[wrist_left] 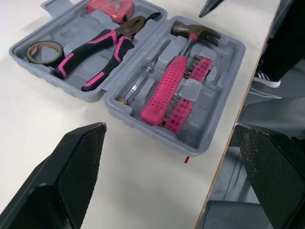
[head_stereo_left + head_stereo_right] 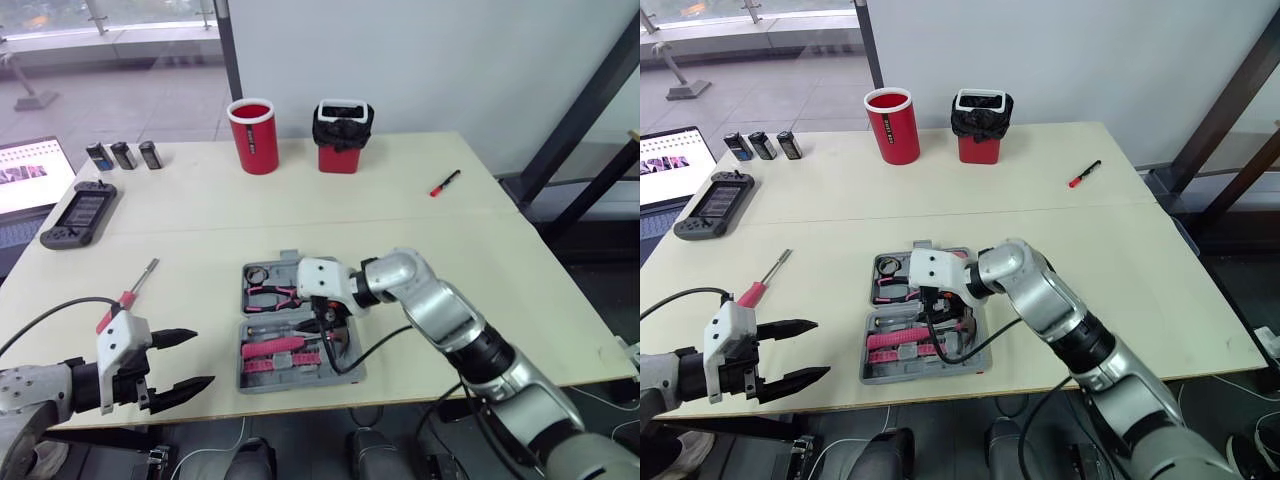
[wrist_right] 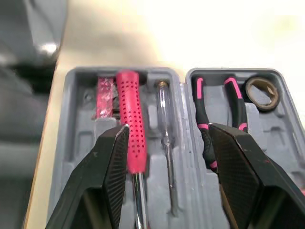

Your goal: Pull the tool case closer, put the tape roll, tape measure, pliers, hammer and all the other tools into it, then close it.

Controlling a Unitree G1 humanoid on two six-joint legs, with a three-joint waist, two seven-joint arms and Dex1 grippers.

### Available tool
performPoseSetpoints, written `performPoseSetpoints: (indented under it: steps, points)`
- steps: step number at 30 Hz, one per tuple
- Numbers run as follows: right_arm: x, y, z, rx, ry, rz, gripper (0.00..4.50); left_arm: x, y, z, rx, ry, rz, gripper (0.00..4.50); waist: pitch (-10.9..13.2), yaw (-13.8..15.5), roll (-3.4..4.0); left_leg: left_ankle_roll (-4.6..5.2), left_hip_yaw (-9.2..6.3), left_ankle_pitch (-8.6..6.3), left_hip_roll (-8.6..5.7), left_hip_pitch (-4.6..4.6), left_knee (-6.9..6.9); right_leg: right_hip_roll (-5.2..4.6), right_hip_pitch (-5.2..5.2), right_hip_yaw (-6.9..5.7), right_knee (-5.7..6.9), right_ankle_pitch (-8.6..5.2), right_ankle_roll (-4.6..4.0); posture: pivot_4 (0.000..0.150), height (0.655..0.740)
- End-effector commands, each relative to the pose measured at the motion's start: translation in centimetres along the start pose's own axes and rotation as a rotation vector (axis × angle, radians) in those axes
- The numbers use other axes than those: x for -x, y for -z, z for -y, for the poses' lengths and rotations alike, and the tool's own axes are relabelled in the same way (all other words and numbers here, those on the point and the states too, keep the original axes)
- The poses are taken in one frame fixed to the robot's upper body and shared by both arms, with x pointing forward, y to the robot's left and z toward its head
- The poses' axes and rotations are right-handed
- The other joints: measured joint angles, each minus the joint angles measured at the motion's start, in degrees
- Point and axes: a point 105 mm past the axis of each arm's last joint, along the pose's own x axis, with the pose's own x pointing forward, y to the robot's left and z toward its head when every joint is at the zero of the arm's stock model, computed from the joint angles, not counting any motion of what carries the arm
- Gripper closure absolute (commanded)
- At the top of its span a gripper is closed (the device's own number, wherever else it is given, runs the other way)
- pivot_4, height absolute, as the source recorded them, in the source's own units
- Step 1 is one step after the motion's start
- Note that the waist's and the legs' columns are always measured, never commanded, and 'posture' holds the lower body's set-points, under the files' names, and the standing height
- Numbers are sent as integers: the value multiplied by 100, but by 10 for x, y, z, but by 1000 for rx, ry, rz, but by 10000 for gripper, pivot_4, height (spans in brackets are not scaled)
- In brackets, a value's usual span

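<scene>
Left gripper (image 2: 203, 358): fingers spread, empty, at the table's (image 2: 560, 300) near edge. The loose screwdriver (image 2: 132, 290) lies just ahead of it, handle toward me, shaft pointing away; my left arm is nearer. Right gripper (image 3: 167, 131) hovers open over the tool case (image 1: 214, 114).

1. Tool case (image 1: 209, 133): grey moulded plastic, matt, smooth.
2. Hammer (image 1: 167, 90): pink grip, dimpled all over, looks rubbery. Head is dark metal with a dull sheen; shank is bright polished metal.
3. Pliers (image 1: 95, 52): pink-and-black handles, satin finish; dark metal nose.
4. Screwdriver (image 1: 143, 76): clear glossy plastic handle, bright metal shaft.
5. Tape roll (image 1: 29, 52): black with a tan core, slight gloss.
6. Bit rack (image 1: 202, 69): pink plastic.
7. Table (image 1: 57, 119): cream top, smooth, matt.
8. Left gripper (image 2: 205, 358): fingers (image 1: 71, 176) black, matt, fine-grained texture.
</scene>
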Motion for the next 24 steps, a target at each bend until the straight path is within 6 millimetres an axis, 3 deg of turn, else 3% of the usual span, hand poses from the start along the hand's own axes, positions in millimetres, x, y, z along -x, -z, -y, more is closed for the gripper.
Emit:
performPoseSetpoints:
  steps: [1, 4, 19, 24]
  points:
    - [-1, -8, -5, -64, -40, 76, 29867, -3, -5, 2, -29, 16, 11, 0, 0, -11, 0, 0, 0, 0, 0, 0, 0, 0, 0, 0, 1, 0, -1, 1500, 7400]
    - [-8, -6, -2, -97, -20, 113, 44566, -5, -8, 1, -34, 18, 11, 0, 0, -7, 0, 0, -2, 0, 1, 3, 1, 3, 0, 0, 5, 2, -3, 1500, 7400]
    - [-37, 39, -23, -170, -72, 8, 44566, -6, -12, 1, -46, 19, -7, 0, 0, -2, 0, 0, -1, 0, 1, 2, 1, 3, 1, 0, 1, 2, -3, 1500, 7400]
    - [-42, 48, -18, -237, -40, 11, 44566, -6, -12, 0, -48, 8, -3, 0, 0, -2, 0, 0, -2, 0, 1, 2, 1, 3, 2, 1, 2, 2, -3, 1500, 7400]
